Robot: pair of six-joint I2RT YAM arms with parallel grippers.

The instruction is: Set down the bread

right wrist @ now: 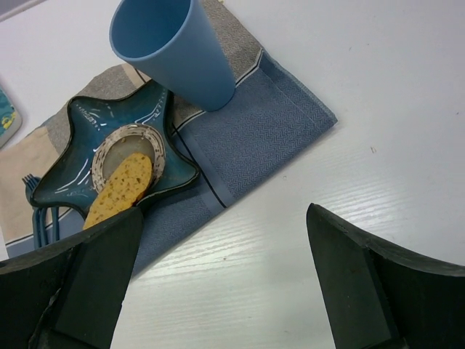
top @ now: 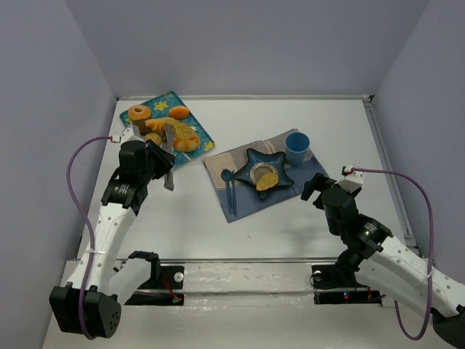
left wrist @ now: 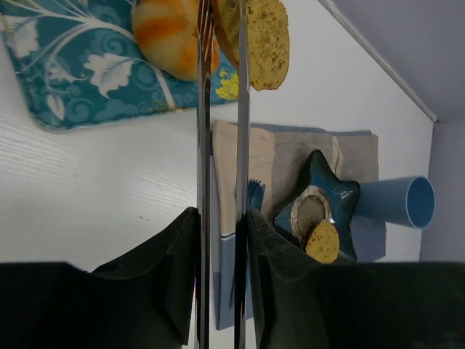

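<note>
Left wrist, left gripper (left wrist: 221,218) clenching metal tongs (left wrist: 202,145) on porous bread (left wrist: 265,40), right gripper (right wrist: 225,225) splayed

plate (right wrist: 87,123) 1 | slice (right wrist: 123,185) 2: one in plate, one over tray far left of plate | cup (right wrist: 174,51) 1, right of plate | fork (top: 230,193) 1, left of plate | cloth (right wrist: 269,123) 1, under plate | tray (left wrist: 73,80) 1 | donut (top: 139,113) 1 | buns (left wrist: 167,33) several, count unclear

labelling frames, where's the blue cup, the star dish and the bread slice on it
blue cup (right wrist: 174,54): right wrist view, outer wall
star dish (right wrist: 65,185): right wrist view, bare left arm
bread slice (right wrist: 120,187): right wrist view, its middle
</note>
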